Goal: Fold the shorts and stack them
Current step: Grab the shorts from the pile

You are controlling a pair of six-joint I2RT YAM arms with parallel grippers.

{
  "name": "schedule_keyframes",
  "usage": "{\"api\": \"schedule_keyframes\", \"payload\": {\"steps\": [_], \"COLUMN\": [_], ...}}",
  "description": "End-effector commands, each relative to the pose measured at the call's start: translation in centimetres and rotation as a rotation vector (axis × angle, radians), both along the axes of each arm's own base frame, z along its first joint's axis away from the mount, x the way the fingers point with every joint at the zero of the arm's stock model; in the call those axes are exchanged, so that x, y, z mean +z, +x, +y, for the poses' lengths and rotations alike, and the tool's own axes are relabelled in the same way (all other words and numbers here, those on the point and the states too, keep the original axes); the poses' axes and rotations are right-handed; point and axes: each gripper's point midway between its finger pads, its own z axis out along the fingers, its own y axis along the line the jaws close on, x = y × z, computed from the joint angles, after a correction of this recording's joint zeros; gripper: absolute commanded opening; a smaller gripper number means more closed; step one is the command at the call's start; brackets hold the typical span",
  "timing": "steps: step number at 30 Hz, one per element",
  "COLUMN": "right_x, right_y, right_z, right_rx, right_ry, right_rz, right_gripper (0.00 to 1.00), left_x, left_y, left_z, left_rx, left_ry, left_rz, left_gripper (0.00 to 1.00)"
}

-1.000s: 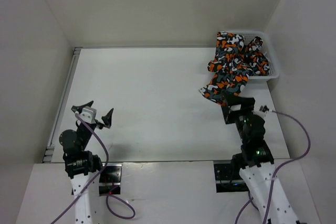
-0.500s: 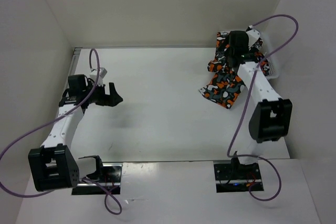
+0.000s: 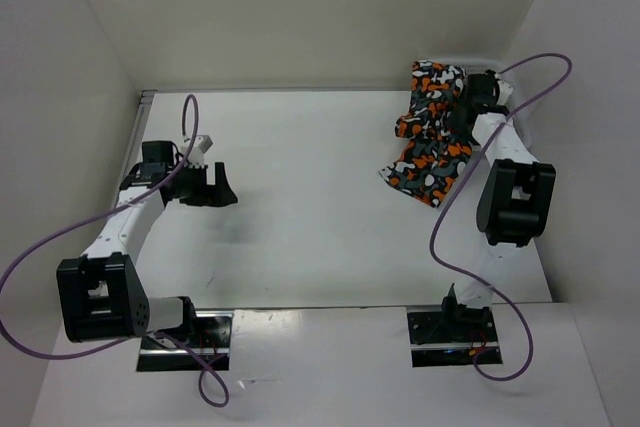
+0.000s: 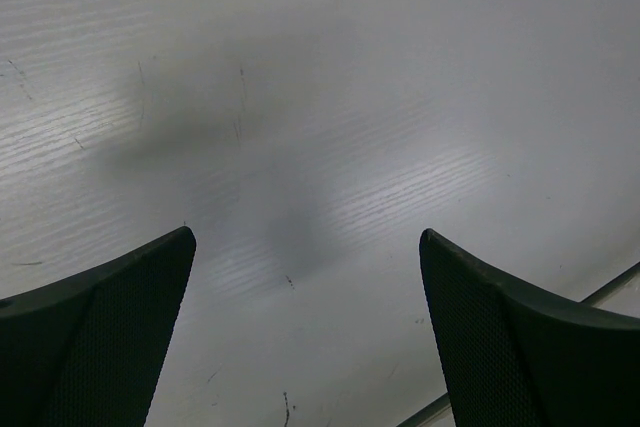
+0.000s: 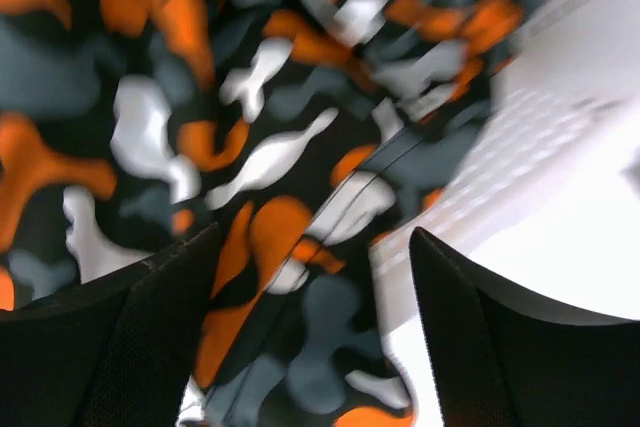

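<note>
Overhead from behind onto whole table (image 3: 300, 197), left wrist close above table, right wrist close over shorts (image 5: 250, 97)

We note a wide stretch of bare table (image 3: 300, 197) open between the left gripper (image 4: 307, 235) and the shorts (image 3: 432, 162), whose heap blocks the far right corner beneath the right arm (image 3: 510, 197), with white walls (image 3: 300, 17) closing left, back and right.
</note>
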Motion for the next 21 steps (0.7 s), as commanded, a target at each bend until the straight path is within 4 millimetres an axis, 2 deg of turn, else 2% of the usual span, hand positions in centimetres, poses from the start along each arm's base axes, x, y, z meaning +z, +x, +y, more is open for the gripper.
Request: {"api": "schedule_keyframes", "payload": {"steps": [1,2,4,5,7,8,9,12,13,15,16,18,19,20,21], "right_x": [-1.6,-2.4,-2.3,-2.2,-1.8,-1.6,-1.6,-0.9,0.5,2.6,5.4,8.7,12.8,15.1,17.3], "right_y": [0.7,0.5,0.8,0.9,1.3,1.5,1.5,1.7,2.2,2.7,3.1,3.5,3.6,3.6,3.4], "right_z": [2.6,2.9,3.2,2.7,3.2,2.8,3.0,2.6,2.4,2.3,2.2,2.7,3.8,4.4,6.2], "right_rx": [0.106,0.116,0.123,0.114,0.135,0.119,0.127,0.118,0.107,0.11,0.12,0.138,0.165,0.19,0.215], "right_ry": [0.045,0.059,0.077,0.076,0.094,0.099,0.108,0.115,0.106,0.095,0.074,0.045,0.01,-0.024,-0.057], "right_rz": [0.012,0.028,0.014,0.005,-0.009,-0.024,-0.025,-0.052,-0.093,-0.15,-0.217,-0.295,-0.385,-0.43,-0.478], "right_gripper": [0.79,0.79,0.76,0.74,0.58,0.5,0.33,0.1,0.0,0.0,0.0,0.0,0.0,0.0,0.0], "left_x": [0.9,0.9,1.0,1.0,1.0,0.6,0.6,0.6,0.9,0.9,0.9,1.3,1.3,2.1,2.6], "left_y": [0.8,0.8,1.0,1.0,1.0,0.7,0.7,0.7,0.7,0.7,0.7,1.2,1.2,2.0,2.6], "left_z": [-0.3,-0.3,-0.3,-0.3,-0.3,-0.3,-0.3,-0.3,-0.3,-0.3,-0.3,-0.3,-0.1,0.2,0.5], "left_rx": [-0.016,-0.016,-0.016,-0.016,-0.016,-0.016,-0.016,-0.016,-0.016,-0.016,-0.016,-0.016,-0.01,-0.001,0.012], "left_ry": [0.01,0.01,0.011,0.011,0.011,0.01,0.01,0.01,0.011,0.011,0.011,0.013,0.02,0.036,0.053], "left_rz": [-0.019,-0.019,-0.028,-0.028,-0.028,-0.018,-0.018,-0.018,-0.027,-0.027,-0.027,-0.048,-0.047,-0.09,-0.111], "left_gripper": [0.99,0.99,0.99,0.99,0.99,0.99,0.99,0.99,0.99,0.99,0.99,0.99,0.99,0.99,0.99]}}
